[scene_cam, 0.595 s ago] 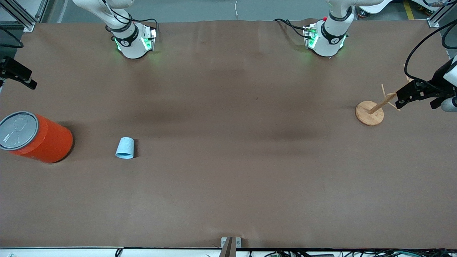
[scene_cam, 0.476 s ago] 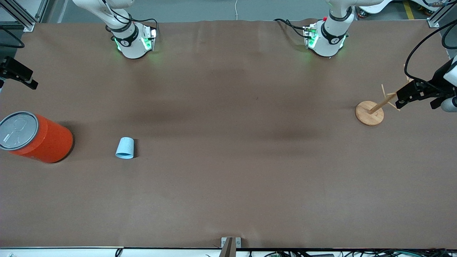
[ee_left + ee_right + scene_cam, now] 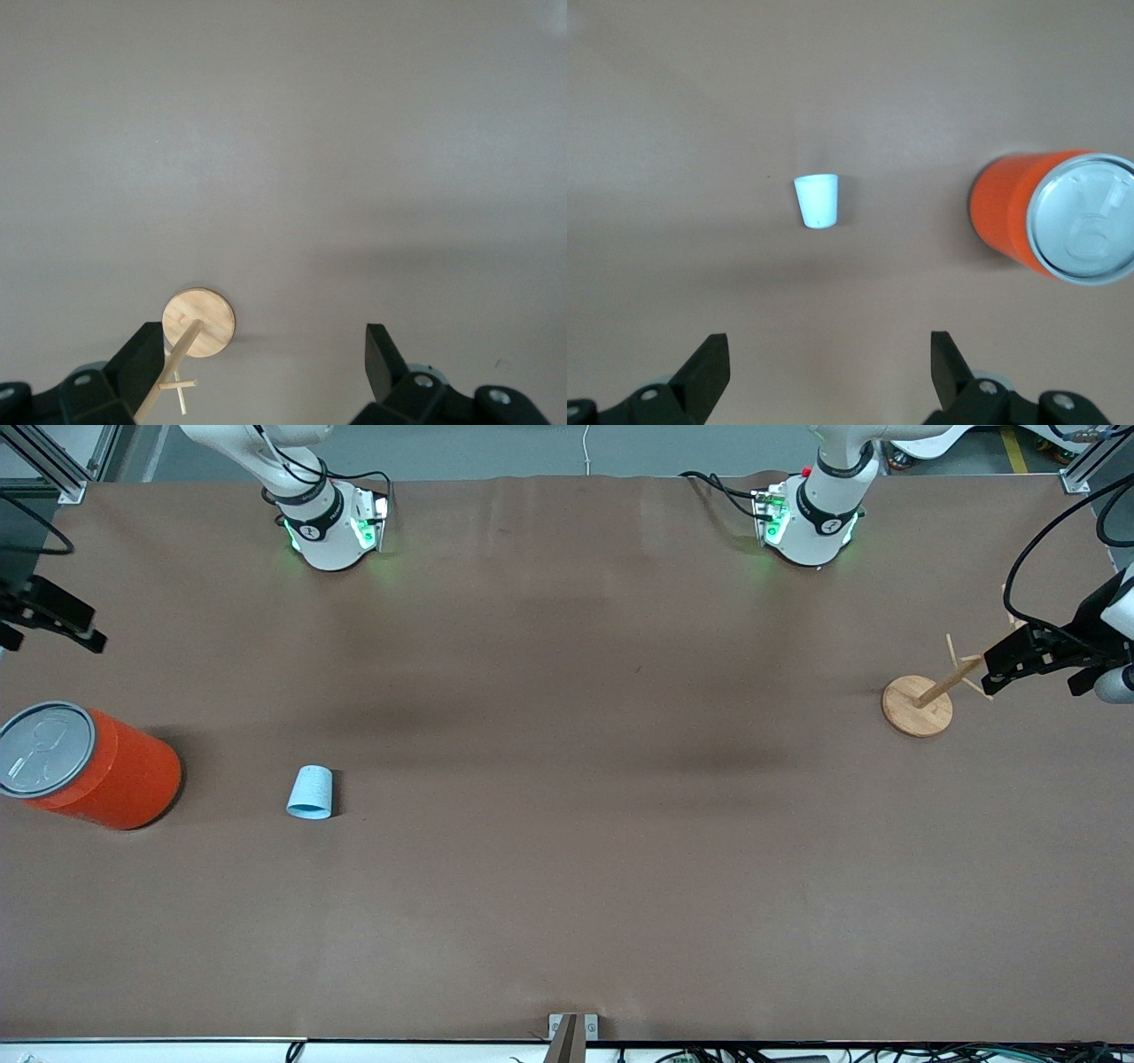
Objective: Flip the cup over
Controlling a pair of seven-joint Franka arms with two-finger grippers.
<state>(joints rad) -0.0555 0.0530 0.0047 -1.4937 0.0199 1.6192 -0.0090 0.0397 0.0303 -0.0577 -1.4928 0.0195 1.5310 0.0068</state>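
Observation:
The small light blue cup (image 3: 310, 793) (image 3: 818, 202) rests on the brown table beside the orange canister, wider end toward the front camera; its inside shows. My right gripper (image 3: 66, 622) (image 3: 830, 359) hangs open and empty at the right arm's end of the table, over bare tabletop, well apart from the cup. Open and empty too, my left gripper (image 3: 1036, 673) (image 3: 263, 354) hovers at the left arm's end beside the wooden peg stand.
A large orange canister (image 3: 111, 771) (image 3: 1028, 217) with a grey lid stands at the right arm's end, beside the cup. A wooden peg stand (image 3: 919, 705) (image 3: 199, 320) on a round base sits by the left gripper. Brown paper covers the table (image 3: 567, 824).
My right gripper has shifted slightly in from the table's edge. The cup, the canister and the left arm have not moved.

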